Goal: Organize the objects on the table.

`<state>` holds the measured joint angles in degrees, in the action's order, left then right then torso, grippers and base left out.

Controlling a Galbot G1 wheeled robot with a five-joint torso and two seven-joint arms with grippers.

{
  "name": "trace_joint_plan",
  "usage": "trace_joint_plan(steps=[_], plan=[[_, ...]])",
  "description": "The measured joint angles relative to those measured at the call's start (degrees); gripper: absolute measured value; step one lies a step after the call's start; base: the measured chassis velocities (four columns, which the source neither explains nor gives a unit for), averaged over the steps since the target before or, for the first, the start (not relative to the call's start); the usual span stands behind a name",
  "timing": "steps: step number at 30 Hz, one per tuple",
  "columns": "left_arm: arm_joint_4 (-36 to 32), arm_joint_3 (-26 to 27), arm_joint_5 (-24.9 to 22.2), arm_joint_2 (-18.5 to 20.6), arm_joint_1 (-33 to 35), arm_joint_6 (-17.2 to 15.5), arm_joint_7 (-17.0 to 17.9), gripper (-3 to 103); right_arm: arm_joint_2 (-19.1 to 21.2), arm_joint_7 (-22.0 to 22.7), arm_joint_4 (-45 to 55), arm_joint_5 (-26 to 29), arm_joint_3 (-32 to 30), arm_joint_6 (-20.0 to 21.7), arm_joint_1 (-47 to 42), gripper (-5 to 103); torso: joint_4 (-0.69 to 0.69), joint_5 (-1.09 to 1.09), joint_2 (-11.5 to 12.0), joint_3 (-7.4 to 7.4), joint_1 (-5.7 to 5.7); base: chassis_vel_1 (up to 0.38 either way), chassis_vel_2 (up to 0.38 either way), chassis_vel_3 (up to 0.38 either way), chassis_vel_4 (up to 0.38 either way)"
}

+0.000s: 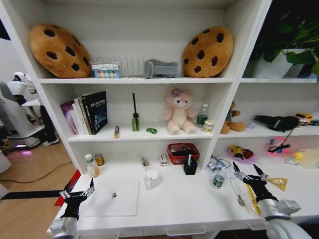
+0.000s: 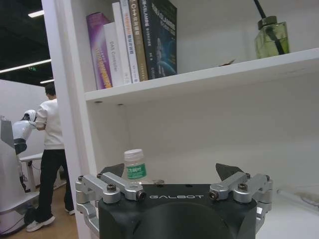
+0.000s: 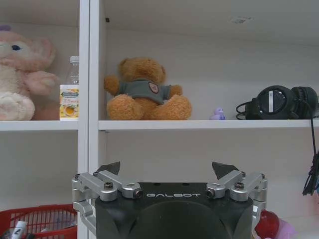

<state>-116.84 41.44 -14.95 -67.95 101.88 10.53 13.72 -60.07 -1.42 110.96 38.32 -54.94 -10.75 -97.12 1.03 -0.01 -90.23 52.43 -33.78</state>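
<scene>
From where I stand, the left gripper [image 1: 78, 192] hangs low over the front left corner of the table [image 1: 189, 209], its fingers spread and holding nothing, aimed toward the shelf unit with the flat silver laptop [image 1: 112, 198] lying just beside it on the desktop. The right gripper [image 1: 247, 175] is raised over the right side of the desk, fingers parted and empty, near a yellow strip lying beneath it. A tiny green toy car [image 1: 151, 130] sits on the shelf above, beside the pink plush toy [image 1: 179, 110].
</scene>
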Motion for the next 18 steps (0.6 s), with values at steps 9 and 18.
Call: trace_joint_plan(steps=[9,18], plan=[[0.3,-0.4,-0.1,0.0,-0.2,0.0,-0.1,100,-0.1,-1.3,-0.9,-6.2,3.9,-1.2,1.0,100,-0.03,-0.04,0.0,0.00,0.00,-0.028,-0.053,0.049,0.038],[0.4,-0.3,-0.2,-0.1,-0.1,0.0,-0.3,100,1.8,-2.2,-3.1,-6.6,8.4,1.9,3.9,100,-0.03,0.03,0.0,0.00,0.00,0.020,0.020,-0.013,-0.014]])
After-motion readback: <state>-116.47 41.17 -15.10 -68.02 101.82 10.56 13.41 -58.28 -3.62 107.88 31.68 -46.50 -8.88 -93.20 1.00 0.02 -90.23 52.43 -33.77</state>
